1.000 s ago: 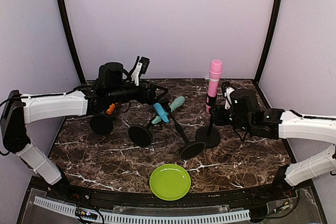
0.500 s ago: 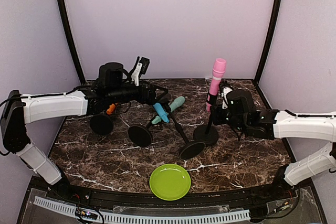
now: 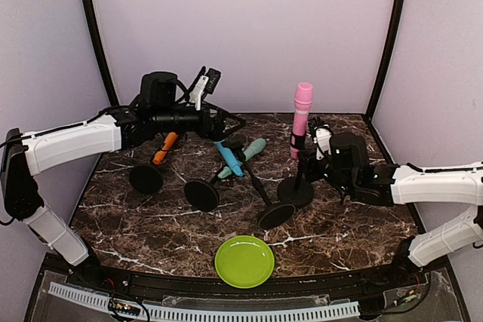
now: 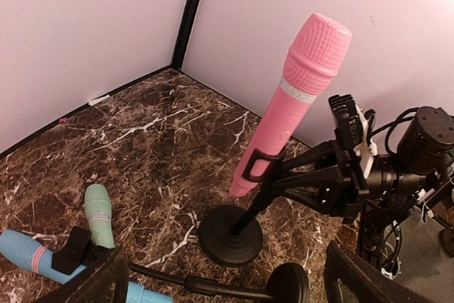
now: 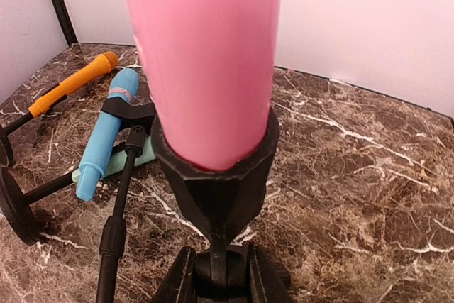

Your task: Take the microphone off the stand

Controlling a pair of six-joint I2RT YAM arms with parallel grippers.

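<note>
The pink microphone (image 3: 302, 113) stands nearly upright in the black clip of its stand (image 3: 296, 191) at the right of the table. My right gripper (image 3: 307, 165) is shut on the stand's pole just under the clip; in the right wrist view its fingers (image 5: 169, 283) clamp the pole below the microphone (image 5: 206, 54). My left gripper (image 3: 229, 123) is open and empty, raised above the table left of the microphone. The left wrist view looks at the microphone (image 4: 294, 104), its stand base (image 4: 230, 235) and my right gripper (image 4: 342, 175).
A blue microphone (image 3: 229, 161), a teal one (image 3: 253, 148) and an orange one (image 3: 165, 148) lie in tipped stands mid-table, with round bases (image 3: 201, 195) (image 3: 275, 215) (image 3: 146, 179). A green plate (image 3: 244, 261) sits at the front edge.
My right gripper shifted the stand and pink microphone slightly left, and the microphone now stands straighter. My left arm rose and moved a little right, uncovering the orange microphone.
</note>
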